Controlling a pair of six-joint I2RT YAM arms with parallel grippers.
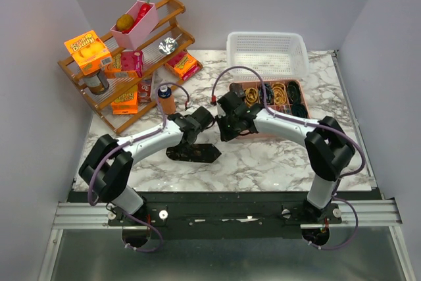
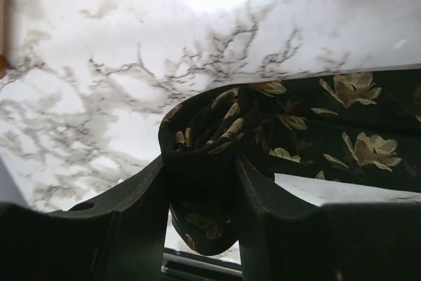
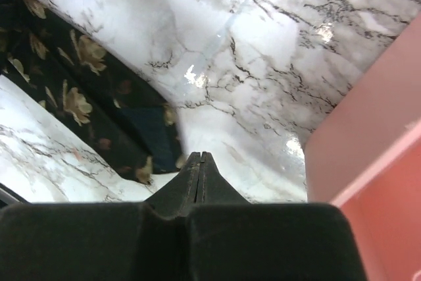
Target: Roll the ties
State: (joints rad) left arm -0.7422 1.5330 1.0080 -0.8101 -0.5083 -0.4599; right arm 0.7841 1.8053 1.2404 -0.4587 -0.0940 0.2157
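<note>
A black tie with gold flowers [image 1: 195,153] lies on the marble table in front of the arms. My left gripper [image 1: 189,137] is part open on the tie [image 2: 217,136], pinching a folded or partly rolled bunch of its fabric between the fingers [image 2: 141,208]; the rest of the tie runs off to the right. My right gripper [image 1: 225,129] is shut and empty, its tips [image 3: 199,162] hovering just beside the tie's wide end [image 3: 79,103]. Several rolled ties [image 1: 273,94] sit as dark and gold coils in the pink box.
The pink compartment box [image 1: 289,126] stands just right of my right gripper and shows in the right wrist view [image 3: 368,149]. A white basket [image 1: 266,54] is behind it. A wooden rack [image 1: 131,57] with snack boxes and an orange bottle [image 1: 167,100] stand at the back left.
</note>
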